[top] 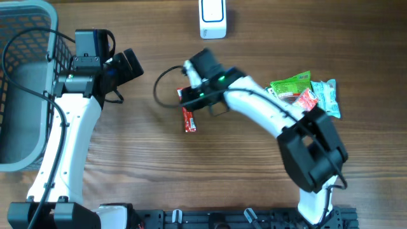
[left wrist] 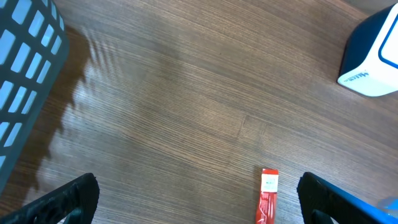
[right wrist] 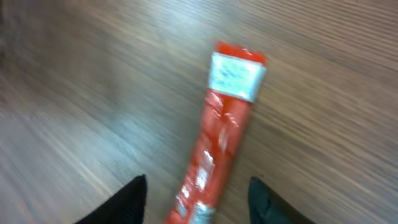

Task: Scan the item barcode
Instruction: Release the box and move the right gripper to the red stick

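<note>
Red sachet (top: 189,119) lies flat on the wooden table (top: 127,159) near its centre, below the white scanner (top: 212,18). Right arm is stretched leftward from its base with the wrist tipped down; right gripper (right wrist: 199,208) is over the sachet's middle, fingers apart on either side, not pinching. Left arm is extended beside the grey basket (top: 19,83); left gripper (left wrist: 198,202) is spread wide.

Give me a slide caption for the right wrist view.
Right pincer open, fingers either side of a red stick packet lying on the wooden table, white label at its far end.
</note>
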You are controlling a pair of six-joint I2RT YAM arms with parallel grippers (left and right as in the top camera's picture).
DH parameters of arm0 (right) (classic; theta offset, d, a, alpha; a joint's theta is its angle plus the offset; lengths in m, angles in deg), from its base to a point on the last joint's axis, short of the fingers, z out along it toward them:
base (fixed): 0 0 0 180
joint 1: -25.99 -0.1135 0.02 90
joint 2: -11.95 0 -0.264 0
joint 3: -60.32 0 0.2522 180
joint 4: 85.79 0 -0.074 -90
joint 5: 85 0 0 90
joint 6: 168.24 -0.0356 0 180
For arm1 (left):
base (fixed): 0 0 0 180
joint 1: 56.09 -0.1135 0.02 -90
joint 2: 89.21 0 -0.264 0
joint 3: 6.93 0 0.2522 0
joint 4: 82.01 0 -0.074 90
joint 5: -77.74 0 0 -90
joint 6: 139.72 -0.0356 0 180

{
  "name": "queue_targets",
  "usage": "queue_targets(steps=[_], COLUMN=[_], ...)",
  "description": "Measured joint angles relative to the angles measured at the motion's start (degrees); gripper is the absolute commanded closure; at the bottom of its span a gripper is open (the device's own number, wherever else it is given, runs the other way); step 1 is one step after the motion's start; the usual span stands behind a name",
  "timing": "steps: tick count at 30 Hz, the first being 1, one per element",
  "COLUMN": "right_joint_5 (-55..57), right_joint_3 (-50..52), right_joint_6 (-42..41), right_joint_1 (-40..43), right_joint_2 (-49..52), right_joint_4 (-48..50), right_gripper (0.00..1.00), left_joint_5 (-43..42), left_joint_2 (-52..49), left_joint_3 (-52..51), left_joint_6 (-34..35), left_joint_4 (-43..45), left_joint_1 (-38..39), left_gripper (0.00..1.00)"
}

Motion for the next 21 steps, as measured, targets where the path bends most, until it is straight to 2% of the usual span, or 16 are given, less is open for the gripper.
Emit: queue_targets(steps=[5,8,13,21], right_joint_5=[2.2,2.1,1.8,3.2], right_joint_3=[2.9,4.9,8.0,8.1], right_joint_6=[-3.9,-4.6,-6.0,-7.9], right_joint_1=[-2.1,-2.0,-2.1,-3.0], right_joint_2=[0.0,0.0,0.0,4.7], right_joint_4=[12.0,17.4,23.5,28.0], right_gripper=[0.72,0.71,0.92,0.96], left_joint_5=[0.0,0.0,0.0,0.0], left_joint_2=[0.0,0.0,0.0,0.0], left_joint_3=[0.0,0.0,0.0,0.0], left_joint_6=[0.0,0.0,0.0,0.0], left_joint_4=[0.0,0.0,0.0,0.0], left_joint_1=[0.0,0.0,0.0,0.0], left_gripper=[0.0,0.0,0.0,0.0])
